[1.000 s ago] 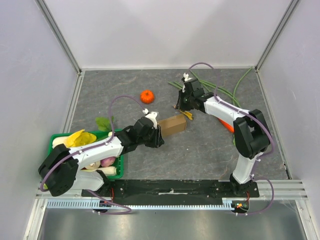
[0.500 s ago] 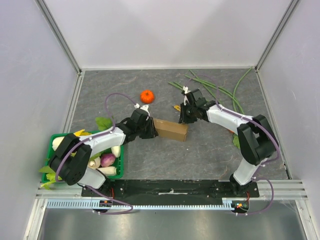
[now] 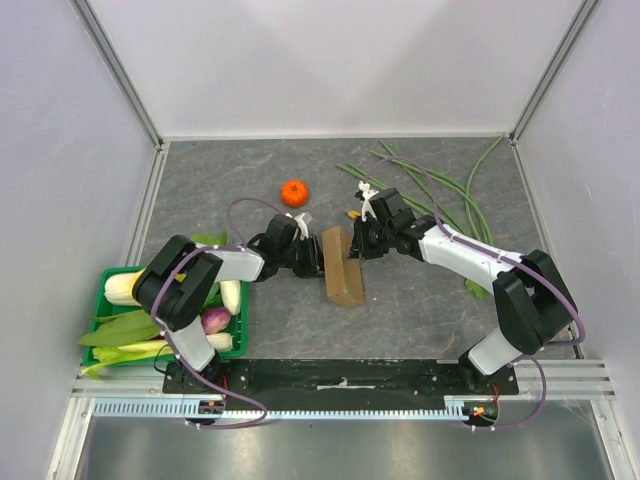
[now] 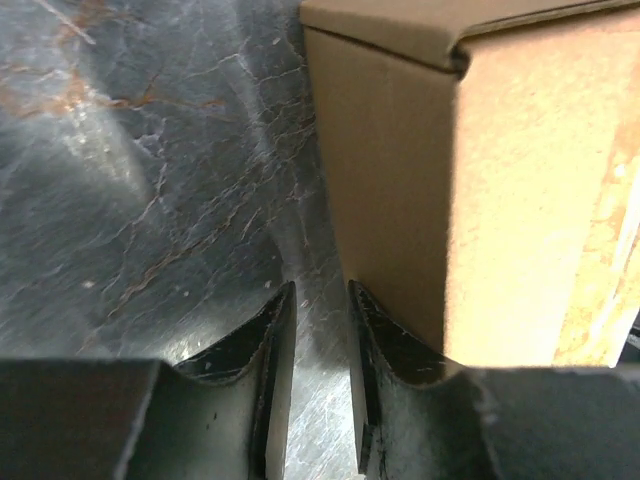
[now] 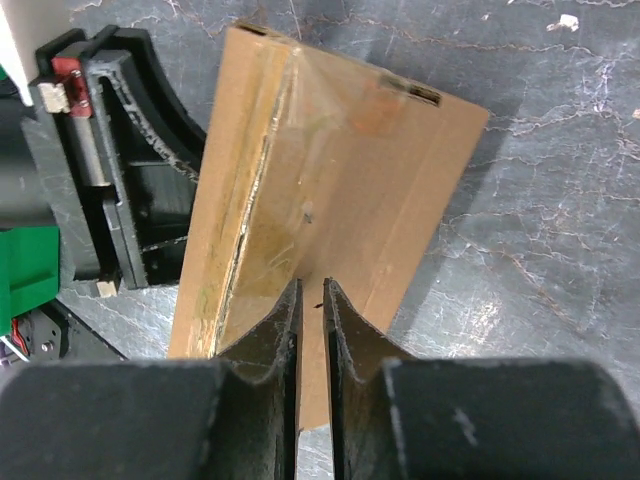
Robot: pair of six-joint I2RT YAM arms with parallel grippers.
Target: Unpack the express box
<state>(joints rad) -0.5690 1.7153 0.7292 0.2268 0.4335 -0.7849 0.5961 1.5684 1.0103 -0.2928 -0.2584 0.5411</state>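
Tabletop: closed express box, vegetable-filled crate

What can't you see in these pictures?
- Inside the express box: every view, its cardboard walls hide it.
- Whether the right gripper pinches anything: right wrist view, its own fingertips cover the spot.
- All that fills the green crate: top view, the left arm covers part.
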